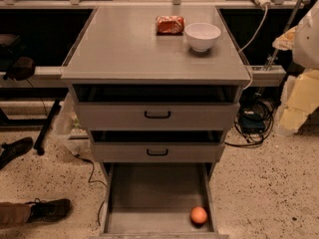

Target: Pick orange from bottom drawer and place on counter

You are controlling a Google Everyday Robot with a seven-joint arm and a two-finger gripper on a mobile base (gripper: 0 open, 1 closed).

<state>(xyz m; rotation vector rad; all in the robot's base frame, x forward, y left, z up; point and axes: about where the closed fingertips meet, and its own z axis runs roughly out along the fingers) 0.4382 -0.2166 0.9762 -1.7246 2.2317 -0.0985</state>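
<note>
Evidently the opening step: the small, smooth, round orange fruit [199, 215] lies loose in the front right corner of the pulled-out grey metal bottom drawer [149, 193], just beside its right wall and near its front lip. Above it sit the two upper grey drawers with black handles [157, 114]. The cabinet's flat matte grey tabletop [124, 44] carries a crinkly orange-red snack packet [170, 24] and a white ceramic bowl [202, 36], side by side toward the back right.

My gripper is in view at the right edge from this camera, but I cannot tell how its jaws stand. The pale bulky shape at the right edge [308, 44] is part of the arm.

I judge the pick not yet begun. The next move calls for bringing the gripper down into the drawer, clear of the drawer fronts above, with the jaws wide enough to straddle the fruit. The nearby wall leaves little room on that side, and a round fruit may roll if nudged, so I would descend squarely over it before closing.
</note>
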